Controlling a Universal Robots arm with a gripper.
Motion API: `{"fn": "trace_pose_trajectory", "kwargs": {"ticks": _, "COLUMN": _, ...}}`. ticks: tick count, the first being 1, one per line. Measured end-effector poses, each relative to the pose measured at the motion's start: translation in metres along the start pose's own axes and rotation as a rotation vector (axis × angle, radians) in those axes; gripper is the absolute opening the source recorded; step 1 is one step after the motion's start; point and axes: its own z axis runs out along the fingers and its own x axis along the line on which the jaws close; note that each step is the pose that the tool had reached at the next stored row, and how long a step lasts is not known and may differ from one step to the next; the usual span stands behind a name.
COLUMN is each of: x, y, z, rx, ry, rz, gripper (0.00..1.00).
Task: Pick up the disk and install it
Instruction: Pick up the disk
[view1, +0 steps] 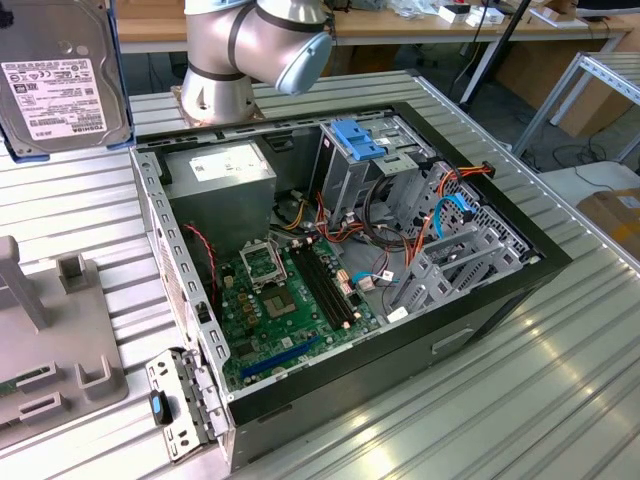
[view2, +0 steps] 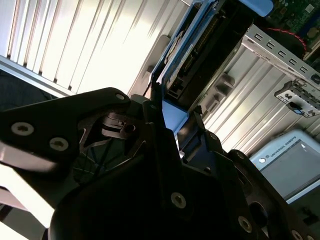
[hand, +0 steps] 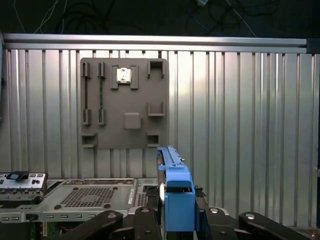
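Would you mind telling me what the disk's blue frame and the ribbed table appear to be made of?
The blue frame of the disk looks like moulded plastic: smooth, evenly coloured, with soft edges. The table seems to be aluminium or a similar metal: silvery ribs with bright reflections.

Bright blue frame round the silver disk (view1: 60, 80), white label with black print, at ten o'clock in the exterior view. Matte black gripper (hand: 177, 222). Silver table (view1: 520, 400), ribbed in straight parallel stripes. Black case (view1: 500, 300); green board (view1: 290, 310) inside, toward seven o'clock. Light blue bracket (view1: 358, 140), orange and red wires (view1: 450, 175). Plain grey plate (hand: 125, 105). Silver arm (view1: 225, 60) with pale blue cap.
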Motion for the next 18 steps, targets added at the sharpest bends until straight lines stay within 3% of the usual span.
{"fn": "trace_pose_trajectory", "kwargs": {"ticks": 4, "x": -0.0001, "y": -0.0097, "z": 0.0002, "rx": 0.0001, "ry": 0.0, "rz": 0.0, "gripper": 0.36}}
{"fn": "trace_pose_trajectory", "kwargs": {"ticks": 8, "x": -0.0002, "y": -0.0309, "z": 0.0004, "rx": -0.0001, "ry": 0.0, "rz": 0.0, "gripper": 0.36}}
{"fn": "trace_pose_trajectory", "kwargs": {"ticks": 9, "x": -0.0002, "y": -0.0334, "z": 0.0005, "rx": 0.0, "ry": 0.0, "rz": 0.0, "gripper": 0.36}}
{"fn": "trace_pose_trajectory", "kwargs": {"ticks": 15, "x": -0.0003, "y": -0.0358, "z": 0.0005, "rx": -0.0001, "ry": 0.0, "rz": 0.0, "gripper": 0.36}}
{"fn": "trace_pose_trajectory", "kwargs": {"ticks": 18, "x": -0.0003, "y": -0.0429, "z": 0.0006, "rx": -0.0001, "ry": 0.0001, "rz": 0.0, "gripper": 0.36}}
